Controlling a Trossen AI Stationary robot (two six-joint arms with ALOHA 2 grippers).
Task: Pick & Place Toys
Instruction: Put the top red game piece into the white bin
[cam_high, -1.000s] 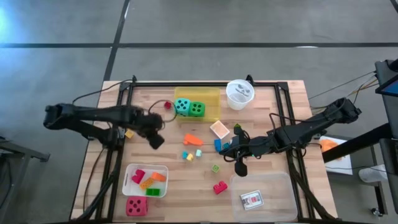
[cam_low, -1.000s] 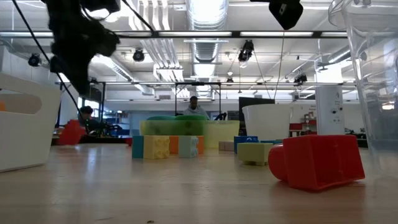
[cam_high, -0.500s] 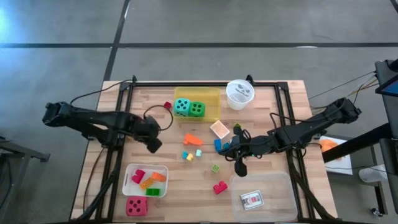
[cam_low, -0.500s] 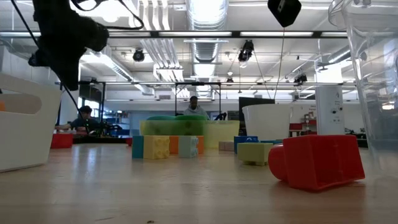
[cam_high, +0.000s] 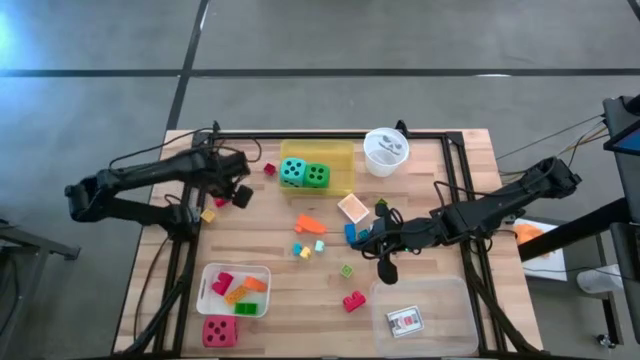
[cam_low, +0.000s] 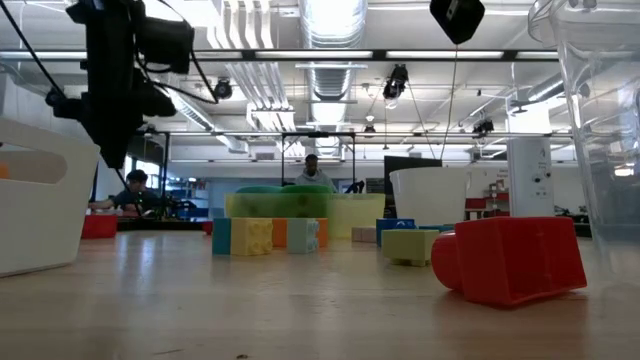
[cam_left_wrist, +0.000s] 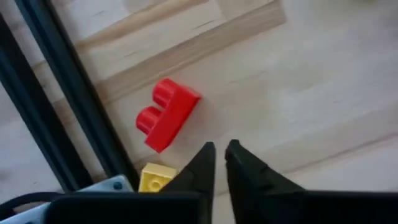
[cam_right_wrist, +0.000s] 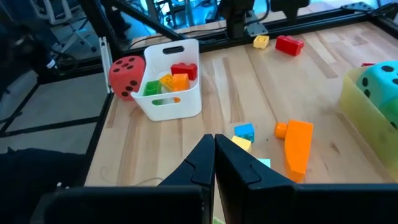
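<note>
Two dice (cam_high: 304, 174) sit in a tray (cam_high: 340, 158) at the tabletop's (cam_high: 450, 270) far edge, a cup (cam_high: 385, 151) right of it. Blocks (cam_high: 310, 235) scatter mid-table; another tray (cam_high: 212, 278) holds blocks near the front-left corner.

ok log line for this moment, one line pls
left gripper: nearly shut, empty, above red block near yellow block | right gripper: shut, empty, mid-table | white tray: holds blocks

Our left gripper (cam_high: 238, 193) hovered near the bench's left edge, fingers almost together; our right gripper (cam_high: 386, 268) waited closed mid-bench.
</note>
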